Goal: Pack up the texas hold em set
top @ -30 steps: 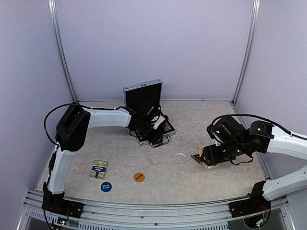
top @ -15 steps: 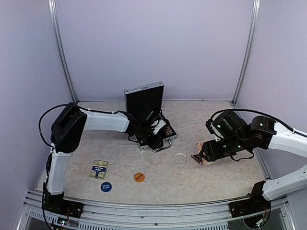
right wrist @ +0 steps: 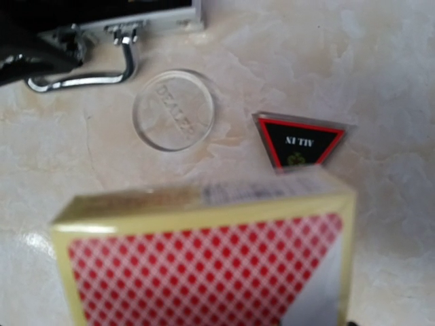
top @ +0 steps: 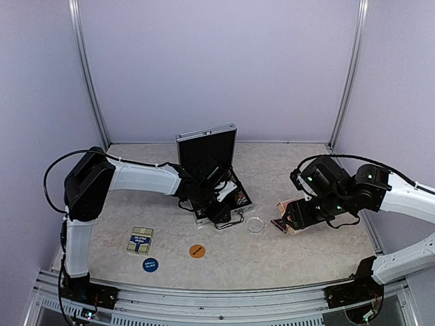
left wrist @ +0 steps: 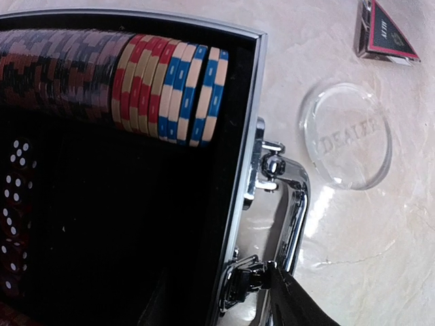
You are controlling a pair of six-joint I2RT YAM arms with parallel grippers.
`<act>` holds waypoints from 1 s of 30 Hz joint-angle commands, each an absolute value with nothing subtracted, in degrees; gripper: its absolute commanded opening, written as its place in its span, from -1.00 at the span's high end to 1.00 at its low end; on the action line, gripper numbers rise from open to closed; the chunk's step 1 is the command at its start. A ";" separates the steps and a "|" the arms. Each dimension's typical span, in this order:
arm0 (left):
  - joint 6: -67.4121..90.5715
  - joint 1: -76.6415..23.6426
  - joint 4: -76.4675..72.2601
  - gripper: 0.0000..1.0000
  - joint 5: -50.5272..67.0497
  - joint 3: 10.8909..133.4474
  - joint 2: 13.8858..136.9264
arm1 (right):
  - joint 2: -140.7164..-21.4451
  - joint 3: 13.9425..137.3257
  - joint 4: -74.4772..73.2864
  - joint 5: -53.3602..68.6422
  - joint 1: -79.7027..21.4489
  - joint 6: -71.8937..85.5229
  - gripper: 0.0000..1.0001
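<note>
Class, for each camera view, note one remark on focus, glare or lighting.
Right wrist: the card deck looms close and blurred, while the dealer disc beyond is sharper. Left wrist: bright glare on the chrome handle; the black lining loses detail. Top external: even, soft lighting, faint shadows.

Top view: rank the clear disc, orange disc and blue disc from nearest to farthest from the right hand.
1. Clear round plastic disc, just left of the right hand.
2. Orange round disc, centre front.
3. Blue round disc, farthest left, near the front edge.
</note>
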State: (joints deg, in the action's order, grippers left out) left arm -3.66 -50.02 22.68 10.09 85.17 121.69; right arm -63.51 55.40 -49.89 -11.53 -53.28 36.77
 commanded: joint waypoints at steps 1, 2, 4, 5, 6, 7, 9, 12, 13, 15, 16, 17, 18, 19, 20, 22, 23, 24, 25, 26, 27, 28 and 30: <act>-2.34 -53.01 32.95 0.04 15.07 81.05 120.59 | -63.16 56.68 -48.24 -11.44 -52.95 35.36 0.74; -2.23 -53.15 33.02 0.05 15.01 80.43 120.37 | -63.07 56.77 -48.23 -11.32 -52.92 35.23 0.74; -2.18 -53.38 33.32 0.05 14.87 79.35 119.70 | -62.85 56.92 -48.31 -10.91 -52.90 34.73 0.74; -2.04 -53.45 33.47 0.05 14.69 78.84 119.40 | -62.84 57.03 -48.38 -10.67 -52.90 34.46 0.74; -1.96 -53.58 33.48 0.05 14.54 78.31 119.01 | -62.83 57.04 -48.47 -10.41 -52.89 34.07 0.74; -1.89 -53.61 33.42 0.05 14.31 77.71 118.68 | -62.88 57.08 -48.51 -10.13 -52.89 33.71 0.74; -1.64 -53.61 33.44 0.05 14.04 76.84 117.79 | -63.07 57.17 -48.51 -9.72 -52.88 32.78 0.74; -1.34 -53.67 33.81 0.06 13.80 75.99 116.59 | -63.62 57.59 -48.35 -8.51 -52.91 31.17 0.77; -1.20 -53.75 33.91 0.06 13.72 75.76 116.20 | -63.84 57.86 -48.35 -8.38 -52.91 30.64 0.77; -1.02 -53.94 33.97 0.06 13.62 75.36 115.40 | -64.34 58.39 -48.32 -8.50 -52.91 29.77 0.78; -0.93 -54.04 34.11 0.06 13.43 75.26 115.14 | -64.62 58.82 -48.27 -8.59 -52.91 29.22 0.78; -0.80 -54.12 34.26 0.06 13.09 75.16 114.92 | -65.01 59.26 -48.16 -8.57 -52.91 28.61 0.78; -0.79 -54.13 34.35 0.06 12.85 75.01 114.69 | -65.49 59.75 -47.97 -8.38 -52.91 27.94 0.78; -0.73 -54.14 34.45 0.06 12.53 74.83 114.38 | -65.89 60.21 -47.84 -8.28 -52.91 27.27 0.78; -0.59 -54.14 34.49 0.06 12.00 74.61 114.14 | -66.51 60.76 -47.73 -8.26 -52.91 26.59 0.78; -0.34 -53.99 34.67 0.06 11.10 74.28 113.72 | -67.83 62.20 -47.63 -8.14 -52.91 24.79 0.78; -0.25 -53.85 34.71 0.07 10.77 74.23 113.57 | -68.61 62.87 -47.49 -8.16 -52.91 24.01 0.78; -0.26 -53.73 34.61 0.07 10.46 74.19 113.35 | -69.36 63.64 -47.42 -8.17 -52.91 23.02 0.79; -0.26 -53.63 34.36 0.07 10.09 74.10 113.17 | -70.22 64.34 -47.17 -8.09 -52.90 21.60 0.79; -0.26 -53.45 34.16 0.06 9.83 74.09 112.64 | -71.10 65.21 -46.93 -8.27 -52.91 20.18 0.79; -0.25 -53.25 33.88 0.04 9.66 74.21 112.18 | -72.10 66.04 -46.83 -8.76 -52.91 18.74 0.79; -0.21 -53.12 33.54 0.00 9.48 74.33 111.83 | -73.22 67.01 -46.80 -9.27 -52.94 17.13 0.79; -0.24 -52.77 32.91 -0.08 9.49 74.83 110.73 | -75.69 68.61 -46.23 -10.33 -52.91 14.15 0.79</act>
State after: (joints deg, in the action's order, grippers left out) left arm -1.39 -52.88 27.33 9.47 75.83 113.56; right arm -72.49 64.71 -49.15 -8.56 -53.28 21.47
